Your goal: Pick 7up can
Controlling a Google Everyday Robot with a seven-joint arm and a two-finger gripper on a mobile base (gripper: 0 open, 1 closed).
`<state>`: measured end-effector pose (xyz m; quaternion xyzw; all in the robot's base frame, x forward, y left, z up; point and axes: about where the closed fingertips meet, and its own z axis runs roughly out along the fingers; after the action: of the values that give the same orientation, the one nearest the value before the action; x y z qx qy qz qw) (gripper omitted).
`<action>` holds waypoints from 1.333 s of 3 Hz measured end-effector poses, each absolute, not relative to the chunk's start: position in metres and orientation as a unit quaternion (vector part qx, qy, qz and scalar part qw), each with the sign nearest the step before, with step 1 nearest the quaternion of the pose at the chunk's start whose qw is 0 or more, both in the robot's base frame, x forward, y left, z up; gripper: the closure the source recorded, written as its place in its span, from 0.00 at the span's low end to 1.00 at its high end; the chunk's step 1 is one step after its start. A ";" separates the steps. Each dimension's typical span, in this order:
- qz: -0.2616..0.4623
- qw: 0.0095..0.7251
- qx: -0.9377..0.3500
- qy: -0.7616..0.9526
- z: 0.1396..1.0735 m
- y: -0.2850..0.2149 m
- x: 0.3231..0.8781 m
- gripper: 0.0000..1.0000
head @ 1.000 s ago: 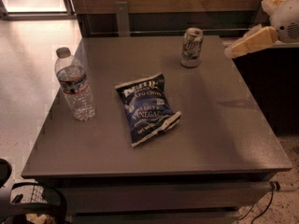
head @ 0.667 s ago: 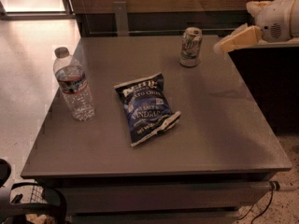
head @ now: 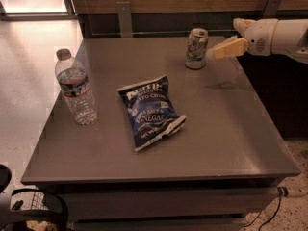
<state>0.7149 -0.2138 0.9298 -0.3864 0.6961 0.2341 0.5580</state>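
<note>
The 7up can (head: 196, 48) stands upright near the far edge of the grey table (head: 231, 129), right of the middle. It is silver-white with green lettering and a silver top. My gripper (head: 217, 49), with tan fingers on a white arm, comes in from the right and hovers above the table. Its tips are just right of the can, a small gap apart from it. It holds nothing that I can see.
A clear plastic water bottle (head: 75, 87) stands at the table's left side. A dark blue chip bag (head: 151, 111) lies flat in the middle. A wooden wall with metal brackets (head: 124, 17) runs behind the table. Black base parts (head: 29, 208) show at the bottom left.
My gripper has moved left and slightly down, from the table's right edge to just beside the can. The can, bottle and bag have not moved.
</note>
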 end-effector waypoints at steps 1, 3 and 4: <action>0.265 0.576 -0.374 0.677 0.918 -0.204 0.732 0.00; 0.284 0.588 -0.365 0.663 0.902 -0.188 0.751 0.00; 0.287 0.588 -0.364 0.663 0.891 -0.179 0.759 0.00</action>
<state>0.7595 -0.1794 0.8912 -0.3640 0.6627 0.2873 0.5880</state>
